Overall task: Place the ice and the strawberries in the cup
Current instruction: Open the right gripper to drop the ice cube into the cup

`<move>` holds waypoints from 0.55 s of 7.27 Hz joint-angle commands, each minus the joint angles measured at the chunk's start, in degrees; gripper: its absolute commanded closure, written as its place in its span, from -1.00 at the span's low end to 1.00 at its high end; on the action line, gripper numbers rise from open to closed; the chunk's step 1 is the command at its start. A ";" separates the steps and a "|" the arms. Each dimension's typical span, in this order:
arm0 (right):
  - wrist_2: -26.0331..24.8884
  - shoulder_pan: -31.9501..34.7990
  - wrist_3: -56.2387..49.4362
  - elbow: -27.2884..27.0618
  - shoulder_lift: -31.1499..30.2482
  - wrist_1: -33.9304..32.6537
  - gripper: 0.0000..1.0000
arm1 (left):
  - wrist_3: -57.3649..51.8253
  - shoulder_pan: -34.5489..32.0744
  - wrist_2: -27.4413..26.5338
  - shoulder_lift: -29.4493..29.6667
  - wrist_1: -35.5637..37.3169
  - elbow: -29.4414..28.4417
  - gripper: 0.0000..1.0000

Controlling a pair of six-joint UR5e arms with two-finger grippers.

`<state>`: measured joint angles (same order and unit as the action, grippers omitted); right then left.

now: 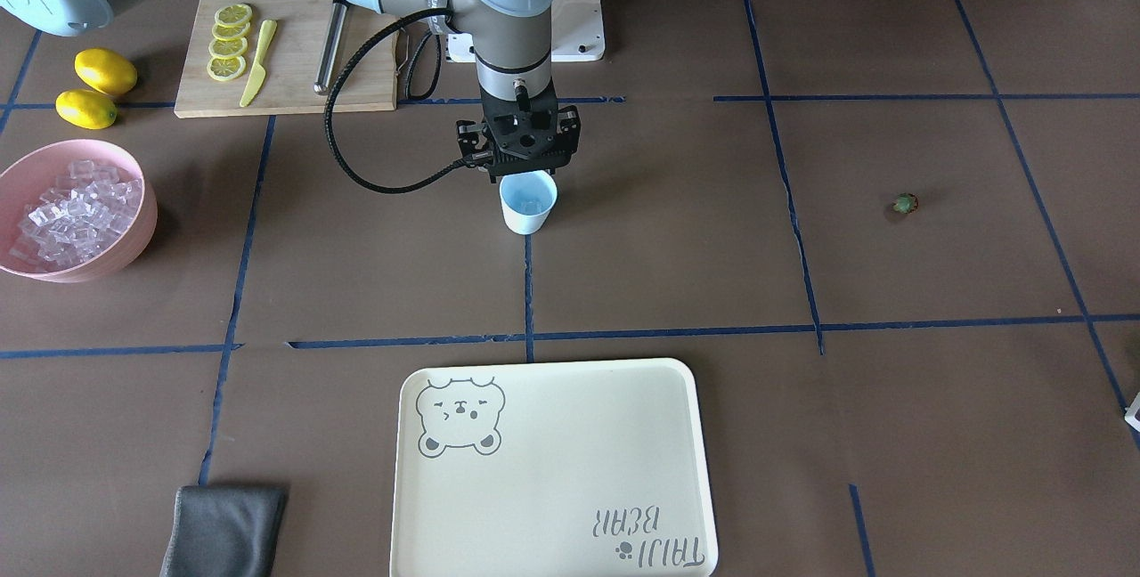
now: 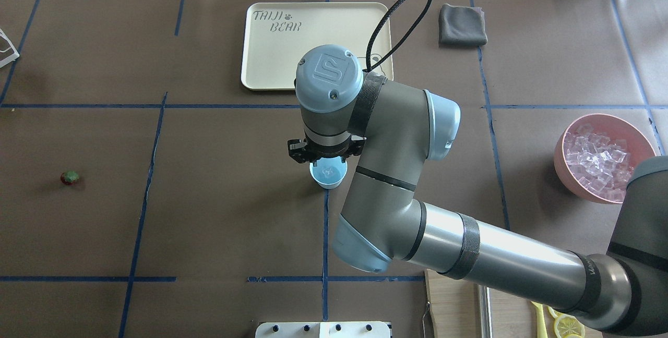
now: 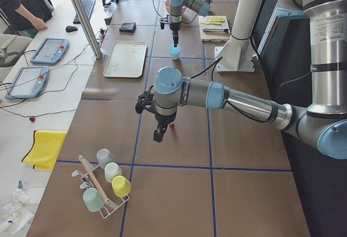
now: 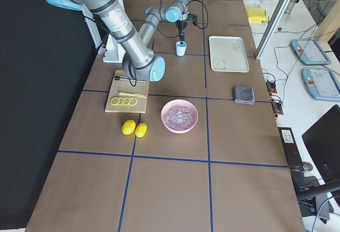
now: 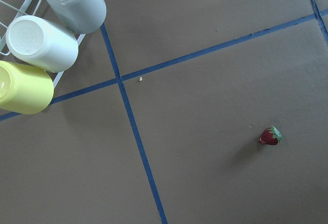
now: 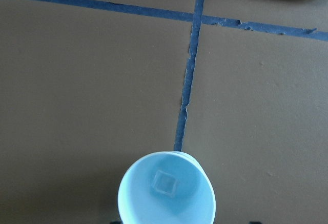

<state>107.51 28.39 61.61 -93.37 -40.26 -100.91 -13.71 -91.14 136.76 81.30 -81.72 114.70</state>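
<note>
The pale blue cup (image 1: pixel 527 203) stands upright near the table's middle, and the right wrist view shows one clear ice cube (image 6: pixel 165 182) on its bottom. My right gripper (image 1: pixel 521 169) hangs just above the cup's rim, open and holding nothing. More ice (image 1: pixel 76 212) fills the pink bowl (image 1: pixel 134 243). The strawberry (image 1: pixel 905 203) lies alone on the brown mat; the left wrist view has it at the lower right (image 5: pixel 270 136). My left gripper (image 3: pixel 159 135) hovers close above and beside that berry, and I cannot tell whether it is open or shut.
A cream tray (image 1: pixel 552 470) sits across from the cup. A cutting board (image 1: pixel 285 56) carries lemon slices, a yellow knife and a metal tool, with two lemons (image 1: pixel 96 85) beside it. A grey cloth (image 1: pixel 223 531) and a rack of cups (image 5: pixel 36 44) lie at the edges.
</note>
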 commanded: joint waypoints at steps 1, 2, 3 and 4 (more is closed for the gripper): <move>-0.02 0.17 -0.09 -0.58 0.18 0.01 -1.00 | 0.00 0.00 0.00 0.00 -0.02 0.00 -1.00; 0.67 1.91 -0.61 -2.15 0.01 -0.43 -1.00 | 0.00 0.00 0.00 0.00 -0.02 0.00 -1.00; 1.29 4.02 -1.05 -4.86 -1.82 -0.69 -1.00 | 0.00 0.00 0.00 0.00 -0.02 0.00 -1.00; 2.78 7.00 -3.75 -7.94 -4.54 -0.95 -1.00 | 0.00 0.00 0.00 0.00 -0.02 0.00 -1.00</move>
<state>108.89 32.27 60.10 -97.92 -42.15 -101.53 -13.71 -91.14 136.76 81.30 -81.74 114.70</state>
